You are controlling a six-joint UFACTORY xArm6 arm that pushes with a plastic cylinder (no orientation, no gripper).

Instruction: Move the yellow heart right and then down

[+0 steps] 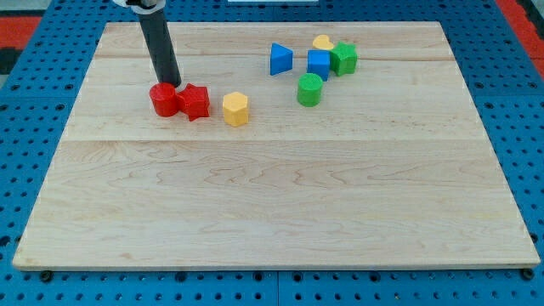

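Note:
The yellow heart (322,42) lies near the view's top, partly hidden behind a blue cube (319,64) and touching a green block (343,58). My tip (171,84) stands far to the view's left of it, just behind a red cylinder (163,99). The rod rises from there to the view's top edge.
A red star-like block (195,101) touches the red cylinder's right side. A yellow hexagonal block (235,109) sits right of it. A blue triangular block (280,59) lies left of the blue cube. A green cylinder (309,89) sits below the cube. The wooden board (272,204) rests on a blue pegboard.

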